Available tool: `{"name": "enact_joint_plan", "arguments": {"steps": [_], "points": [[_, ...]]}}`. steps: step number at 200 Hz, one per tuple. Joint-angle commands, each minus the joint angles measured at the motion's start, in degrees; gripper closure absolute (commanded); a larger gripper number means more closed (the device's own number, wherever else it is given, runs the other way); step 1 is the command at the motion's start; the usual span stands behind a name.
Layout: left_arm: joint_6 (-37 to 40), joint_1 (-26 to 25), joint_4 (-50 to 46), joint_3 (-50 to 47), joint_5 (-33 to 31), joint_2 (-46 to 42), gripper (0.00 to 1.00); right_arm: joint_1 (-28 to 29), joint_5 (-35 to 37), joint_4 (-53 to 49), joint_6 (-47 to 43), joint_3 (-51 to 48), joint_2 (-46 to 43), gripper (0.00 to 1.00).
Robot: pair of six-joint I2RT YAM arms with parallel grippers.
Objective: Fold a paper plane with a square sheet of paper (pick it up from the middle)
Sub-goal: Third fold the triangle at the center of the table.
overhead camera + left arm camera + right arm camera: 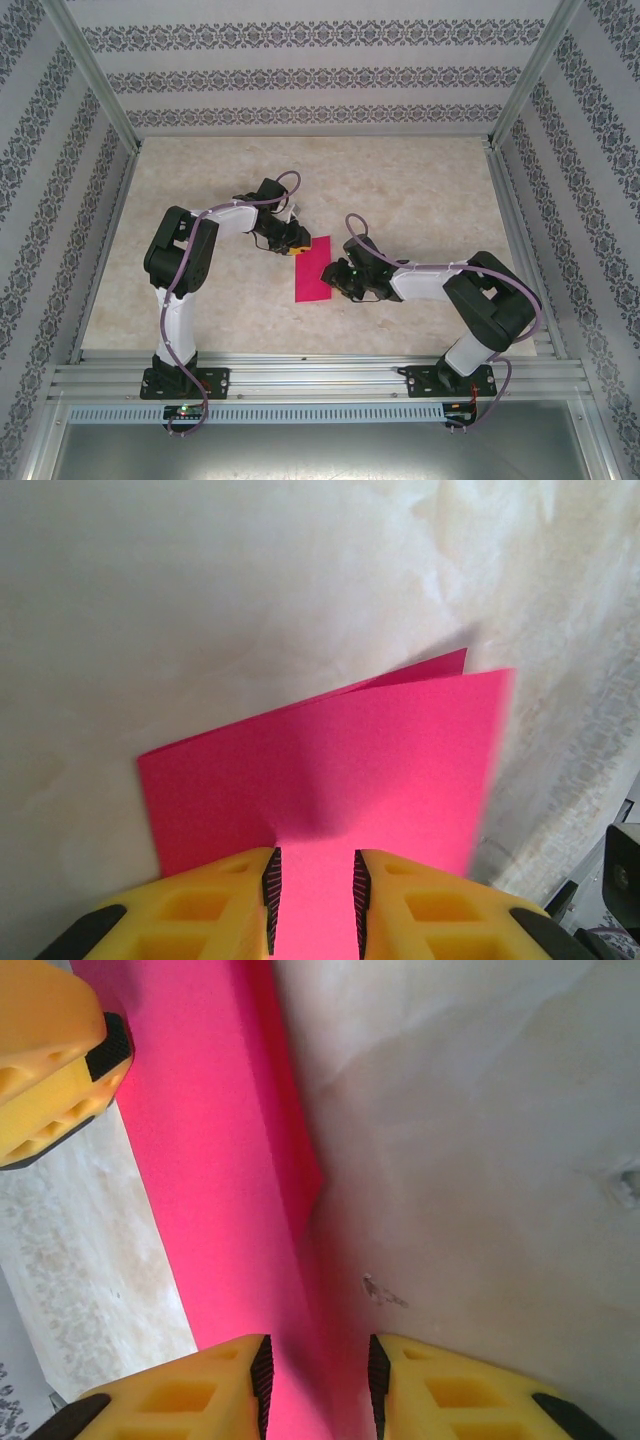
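Sheet: the square sheet of paper (pixel 313 270) lies on the table (pixel 430 190) between the two arms, doubled over into a narrow magenta rectangle and not yet a dart.
Layers: the left wrist view shows two leaves (pixel 330 760), the lower one peeking out at the far corner, so the fold is not pressed fully flat.
Long axis: it runs roughly from the near edge toward the far wall, leaning slightly to the right at its far end.
Left gripper: the left gripper (pixel 296 245) sits at the far-left corner of the rectangle. Its yellow pads stand a little apart (pixel 313 890), with flat pink paper showing in the gap and nothing clamped across them.
Right gripper: the right gripper (pixel 336 276) is at the right long edge, nearer the bases. It is likewise slightly spread (pixel 318 1380), and the paper's darker fold line runs straight into the gap.
Sheet from the right gripper: the paper (pixel 210 1160) stretches away from it, ahead and to the left, toward one of the left gripper's fingers (pixel 55 1060) at the far end.
Nearer arm: both tips are on or just over the sheet, and whether they press it cannot be told. The right one is lined up along the crease.
Judged step: creasing the centre fold. The next move likely depends on travelling along the long axis without dragging the top leaf askew.
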Motion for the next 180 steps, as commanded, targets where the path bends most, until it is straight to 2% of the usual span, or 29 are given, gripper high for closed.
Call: {"name": "enact_joint_plan", "arguments": {"steps": [1,46,79,118,156,180], "points": [[1.01,-0.32,-2.72,0.59,-0.94,0.48,0.70,0.08,2.33,1.48,0.79,-0.20,-0.89,0.65],[1.14,-0.33,-2.79,0.06,-0.94,0.13,0.70,-0.78,0.88,0.23,-3.43,3.30,0.81,0.63],[1.01,-0.35,-2.52,-0.46,-0.86,-0.43,0.70,-1.27,-0.90,1.24,-4.01,4.03,1.95,0.66],[1.59,-0.49,-2.11,-0.72,0.23,-2.46,0.70,-2.30,-0.39,-0.29,-4.27,3.60,2.54,0.74],[6.23,-0.48,-5.17,1.22,1.03,-5.62,0.66,-3.73,-9.84,8.92,-5.28,3.65,6.45,0.84],[7.89,-0.41,-6.68,1.01,0.22,-9.17,0.63,-4.36,-10.81,9.41,-5.40,4.28,8.08,0.86]]}}
